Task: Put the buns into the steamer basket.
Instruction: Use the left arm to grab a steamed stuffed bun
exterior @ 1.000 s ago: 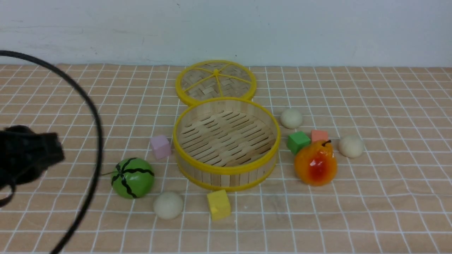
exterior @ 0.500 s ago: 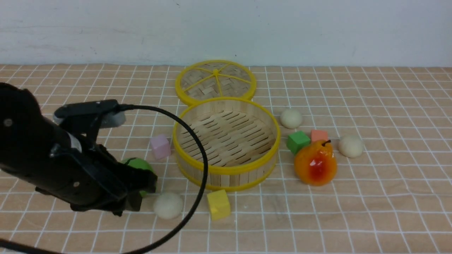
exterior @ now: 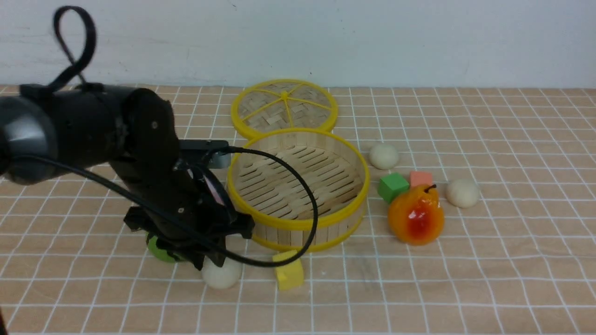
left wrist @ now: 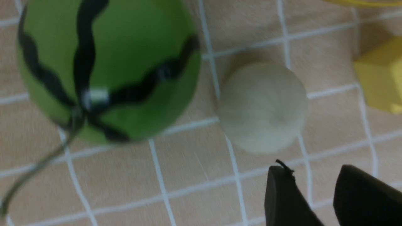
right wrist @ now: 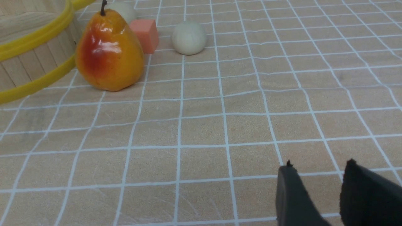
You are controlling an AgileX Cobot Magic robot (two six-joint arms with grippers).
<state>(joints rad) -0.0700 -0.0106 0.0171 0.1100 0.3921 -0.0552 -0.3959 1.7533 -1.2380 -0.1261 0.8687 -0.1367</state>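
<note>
The steamer basket (exterior: 298,224) stands mid-table with nothing in it. One bun (exterior: 223,275) lies in front of it to the left, beside the green watermelon (exterior: 156,249). Two more buns (exterior: 384,156) (exterior: 462,193) lie to its right. My left arm (exterior: 177,204) hangs over the watermelon and the near bun. In the left wrist view the left gripper (left wrist: 314,172) is open and empty, its tips just short of that bun (left wrist: 263,106). The right gripper (right wrist: 318,168) is open over bare cloth, far from a bun (right wrist: 188,37); it is out of the front view.
The woven lid (exterior: 285,107) lies behind the basket. An orange pear (exterior: 416,215), a green cube (exterior: 393,186) and a salmon cube (exterior: 421,178) sit among the right-hand buns. A yellow cube (exterior: 288,275) lies in front of the basket, close to the near bun.
My left arm has swung in from the left edge, toward the basket, and now covers most of the watermelon and the pink cube. The objects have not moved.
</note>
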